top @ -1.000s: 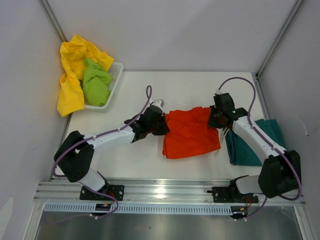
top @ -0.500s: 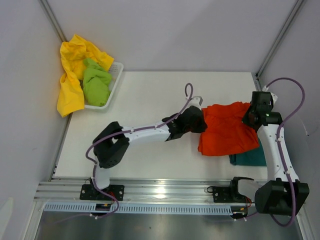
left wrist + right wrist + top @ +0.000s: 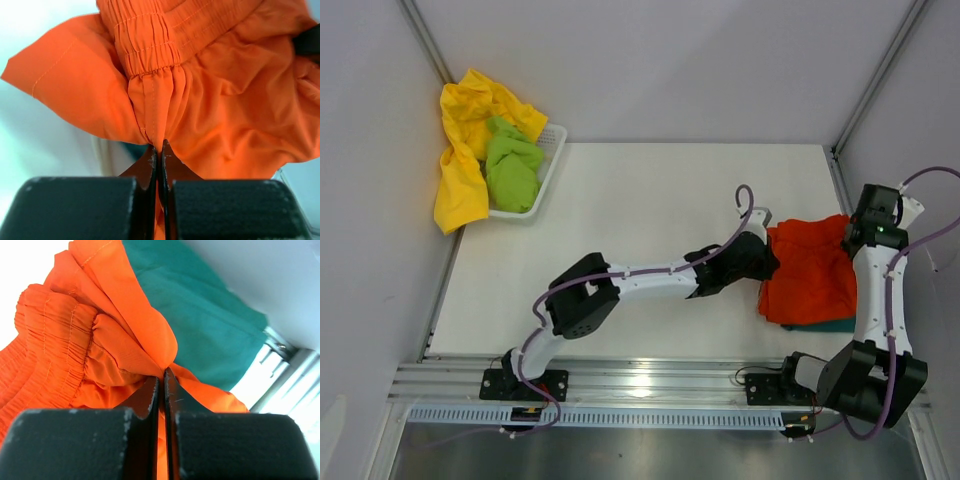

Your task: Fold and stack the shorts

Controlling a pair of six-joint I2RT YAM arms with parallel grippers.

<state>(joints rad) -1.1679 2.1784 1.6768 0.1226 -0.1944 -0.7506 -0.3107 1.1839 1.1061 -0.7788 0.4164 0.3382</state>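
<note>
Top external view: we see the orange-red shorts (image 3: 810, 272) held up between the grippers at about 3 o'clock above the table (image 3: 650, 190). They hang over the dark teal shorts (image 3: 832, 325), of which only a sliver shows at the near edge. The left gripper (image 3: 768, 262) meets the orange cloth at its 9 o'clock side and the right gripper (image 3: 858, 238) at its 1 o'clock corner. From up here we cannot make out either tool's jaws. At 10 o'clock a white basket (image 3: 554, 150) holds the lime green shorts (image 3: 510, 170), and the yellow shorts (image 3: 460, 195) spill over its rim.

Left wrist view: the left gripper (image 3: 158, 150) is pressed together, pinching a fold of the orange-red shorts (image 3: 225, 100) just below the elastic waistband. A dark patch beside the fingertips is too blurred for us to name.

Right wrist view: the right gripper (image 3: 161, 374) is likewise pressed together on a pleat of the orange-red shorts (image 3: 75, 340). The dark teal shorts (image 3: 200, 315) lie behind toward 1 o'clock, partly hidden by the orange cloth.
</note>
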